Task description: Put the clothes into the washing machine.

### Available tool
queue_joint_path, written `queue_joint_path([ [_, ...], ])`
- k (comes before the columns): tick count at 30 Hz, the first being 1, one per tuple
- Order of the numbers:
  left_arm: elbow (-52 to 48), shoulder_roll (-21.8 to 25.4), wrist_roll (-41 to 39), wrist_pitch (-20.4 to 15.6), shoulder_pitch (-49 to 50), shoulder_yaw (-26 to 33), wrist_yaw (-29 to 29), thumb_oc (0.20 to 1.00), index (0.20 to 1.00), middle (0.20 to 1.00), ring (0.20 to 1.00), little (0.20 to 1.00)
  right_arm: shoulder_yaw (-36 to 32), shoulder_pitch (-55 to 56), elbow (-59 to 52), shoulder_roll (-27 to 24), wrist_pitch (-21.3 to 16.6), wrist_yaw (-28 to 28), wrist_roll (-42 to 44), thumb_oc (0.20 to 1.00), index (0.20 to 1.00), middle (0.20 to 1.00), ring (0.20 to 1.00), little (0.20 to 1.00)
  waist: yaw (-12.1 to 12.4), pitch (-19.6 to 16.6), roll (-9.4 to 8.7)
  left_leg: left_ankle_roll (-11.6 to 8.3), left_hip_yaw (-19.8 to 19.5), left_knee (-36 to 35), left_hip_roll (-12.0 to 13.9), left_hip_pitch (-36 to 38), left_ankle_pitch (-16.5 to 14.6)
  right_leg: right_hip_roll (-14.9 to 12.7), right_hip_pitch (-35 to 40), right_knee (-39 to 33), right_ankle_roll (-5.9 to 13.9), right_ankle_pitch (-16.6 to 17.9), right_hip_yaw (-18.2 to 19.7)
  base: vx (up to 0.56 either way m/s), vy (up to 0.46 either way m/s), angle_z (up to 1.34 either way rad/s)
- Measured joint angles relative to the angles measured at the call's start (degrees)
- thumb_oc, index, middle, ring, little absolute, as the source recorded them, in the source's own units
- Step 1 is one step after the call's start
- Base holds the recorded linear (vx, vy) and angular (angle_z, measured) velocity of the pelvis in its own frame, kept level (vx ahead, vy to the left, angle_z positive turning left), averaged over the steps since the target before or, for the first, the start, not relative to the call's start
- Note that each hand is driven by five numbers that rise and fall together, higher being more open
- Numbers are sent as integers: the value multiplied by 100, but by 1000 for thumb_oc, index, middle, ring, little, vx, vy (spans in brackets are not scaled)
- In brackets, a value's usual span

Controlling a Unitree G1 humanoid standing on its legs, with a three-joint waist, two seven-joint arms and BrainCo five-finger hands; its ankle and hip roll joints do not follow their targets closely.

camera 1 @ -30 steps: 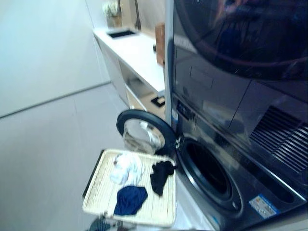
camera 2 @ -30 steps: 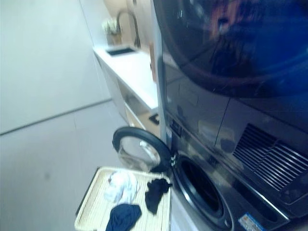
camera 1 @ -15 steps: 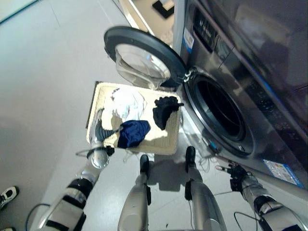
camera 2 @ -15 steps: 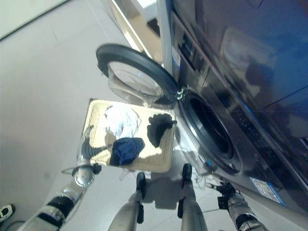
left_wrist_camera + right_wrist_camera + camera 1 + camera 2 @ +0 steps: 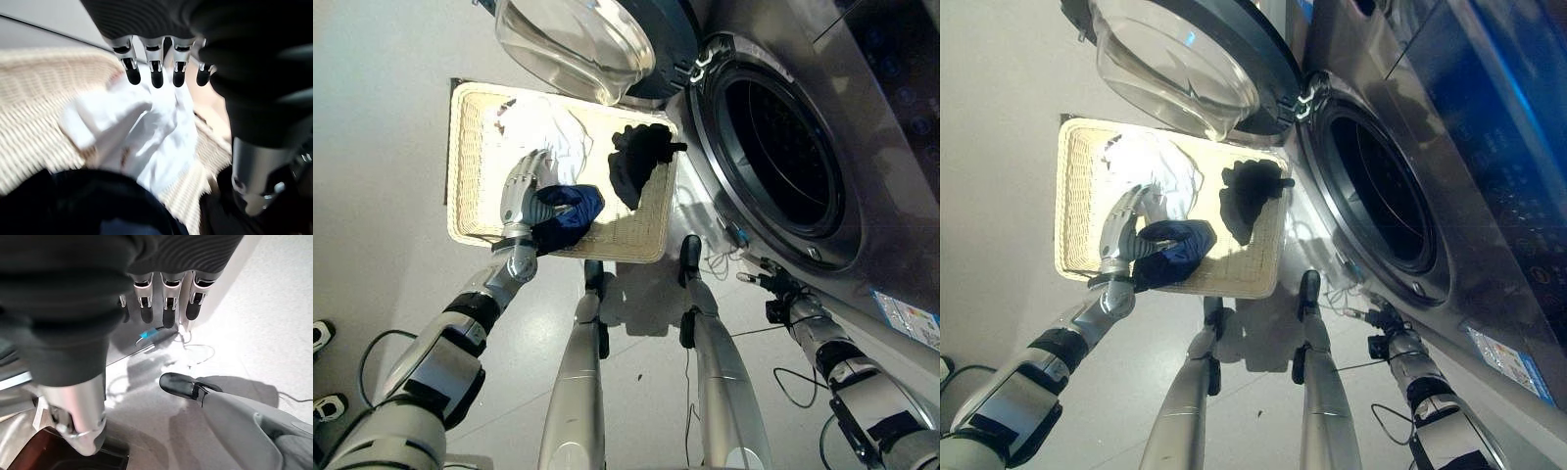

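Load status: nothing is sitting in the washing machine drum [image 5: 783, 147] yet. White [image 5: 553, 142], navy [image 5: 563, 211] and black garments [image 5: 636, 166] are lying in your wicker tray [image 5: 470, 147] beside it. Left hand [image 5: 521, 188] is hovering relaxed at the navy one; right hand [image 5: 781, 292] is hanging slack below the drum.

I'm looking into a home laundry area: a front-loading washing machine [image 5: 803, 147], its door [image 5: 597, 44] open, pale floor [image 5: 372, 117].
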Motion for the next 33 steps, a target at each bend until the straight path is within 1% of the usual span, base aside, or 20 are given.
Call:
queue_joint_path([
  [5, 15, -1, 2, -12, -10, -238, -507, 1000, 1000, 1000, 1000, 1000, 40, -5, -15, -34, -6, -4, 42, 1000, 1000, 1000, 1000, 1000, -37, -3, -18, -13, -65, 85, -2, -380, -3, 3, -311, 6, -2, 14, -42, -1, -6, 2],
  [8, 131, -2, -3, -6, -9, -380, -727, 1000, 1000, 1000, 1000, 1000, 47, -54, -10, -52, -7, 1, 79, 1000, 1000, 1000, 1000, 1000, -31, -2, -35, -14, -94, 103, -5, -478, -18, 2, -390, 6, -8, 18, -57, 5, -5, 1],
  [16, 245, 15, -21, 0, -131, -429, -814, 1000, 1000, 1000, 1000, 1000, 59, -189, -27, -62, -119, 8, 92, 1000, 1000, 1000, 1000, 1000, -29, -19, -96, -15, -125, 229, -14, -710, -54, -6, -577, 65, -6, 4, -70, 19, -12, 0],
  [23, 345, 1, 2, 95, -127, -427, -630, 1000, 1000, 1000, 1000, 1000, 79, -229, -42, -63, -123, 4, 95, 1000, 1000, 1000, 1000, 1000, -29, -20, -99, -21, -173, 319, -14, -823, -81, -6, -645, 102, -18, -13, -103, 22, -11, 1],
  [27, 441, 1, 114, 128, -168, -430, -324, 1000, 1000, 1000, 1000, 1000, 82, -288, -44, -66, -126, 2, 149, 1000, 1000, 1000, 1000, 1000, -31, -20, -102, -25, -199, 389, -16, -986, -82, -8, -810, 203, -23, -36, -108, 0, 0, 0],
  [28, 514, -15, 145, 161, -228, -436, -73, 1000, 1000, 1000, 1000, 1000, 110, -347, -44, -71, -148, 5, 216, 1000, 1000, 1000, 1000, 1000, -37, -19, -105, -36, -212, 447, -15, -1099, -91, -8, -921, 267, -26, -50, -108, 0, 0, 0],
  [30, 768, -46, 339, 278, -377, -434, 176, 1000, 1000, 1000, 1000, 1000, 185, -391, -51, -85, -174, 7, 277, 1000, 1000, 1000, 1000, 1000, -43, -17, -112, -45, -254, 489, -14, -1184, -96, 0, -995, 300, -26, -50, -118, 0, 0, 0],
  [32, 829, -52, 376, 396, -410, -437, 292, 1000, 1000, 1000, 1000, 1000, 215, -393, -70, -92, -190, 3, 315, 1000, 1000, 1000, 1000, 1000, -54, -17, -118, -48, -259, 507, -14, -1212, -98, 1, -1024, 318, -27, -52, -118, 0, 0, 0],
  [33, 829, -52, 376, 396, -410, -437, 292, 1000, 1000, 1000, 1000, 1000, 215, -393, -70, -92, -190, 3, 315, 1000, 1000, 1000, 1000, 1000, -54, -17, -118, -48, -259, 507, -14, -1212, -98, 1, -1024, 318, -27, -52, -118, 0, 0, 0],
])
